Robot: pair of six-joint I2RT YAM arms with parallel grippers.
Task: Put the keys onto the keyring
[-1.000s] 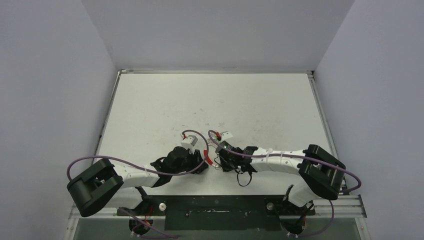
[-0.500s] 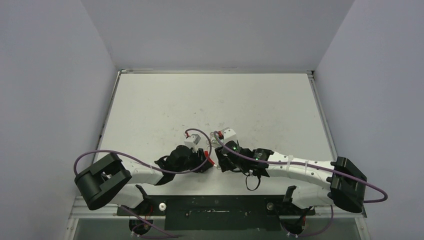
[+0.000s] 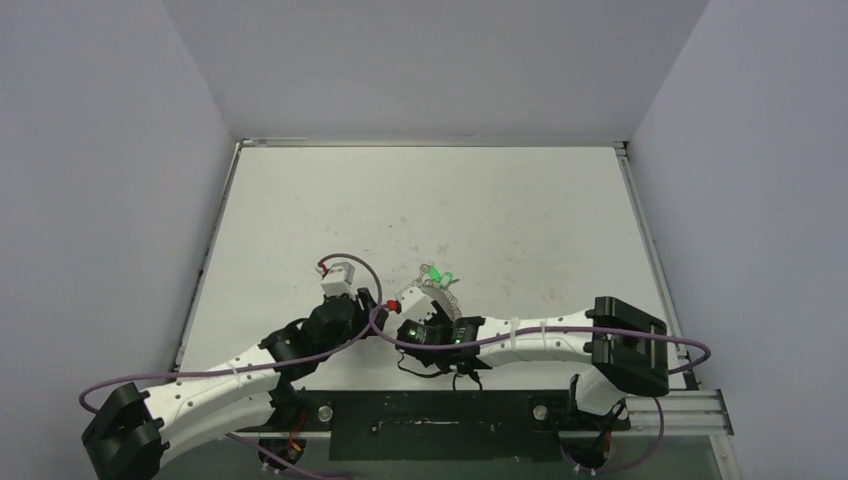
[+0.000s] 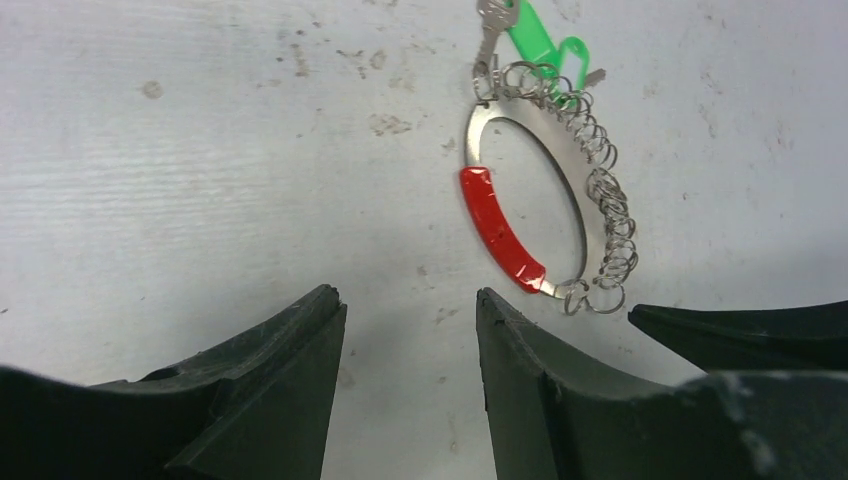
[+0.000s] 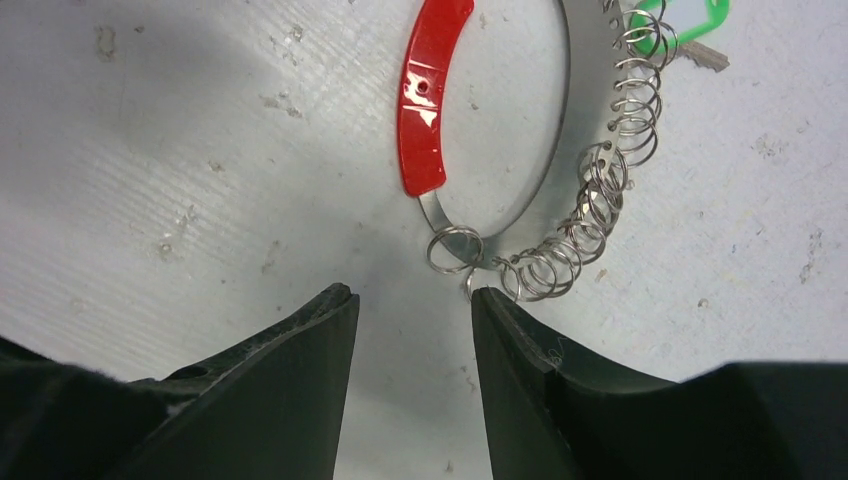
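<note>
Keyring (image 4: 467, 140) flat on the desk (image 4: 200, 150), just ahead of both pincers, nothing holding it.

- left pincer (image 4: 408, 312): jaws apart, only bare desk in the gap
- right pincer (image 5: 412, 300): also parted and empty, tips just short of the ring's near end
- near end of ring: red segment (image 4: 499, 228), plus a string of small split rings (image 5: 600, 190) crowded along one side
- far end: keys (image 4: 490, 18) with the green tag (image 4: 538, 42), touching or overlapping the last split rings; can't tell from these views whether they're threaded on or just lying against it

Risks:
- ring is thin and lies flat, so a pinch from above probably scrapes the desk or skates the ring away
- loose split rings sit right at the right pincer's tips; easy to catch one of those instead of the band and drag the whole chain
- keys are tiny; if they aren't threaded, a nudge to the ring likely shifts them
- both wrists crowd the same spot, so a simultaneous reach could clash them

Pose:
- left arm (image 3: 220, 378) stretched long and low from the near-left corner diagonally inward, wrist pitched down; ring sits ahead and to its right
- right arm (image 3: 540, 340) laid low across from its base toward centre, wrist also looking down; ring almost dead ahead
</note>
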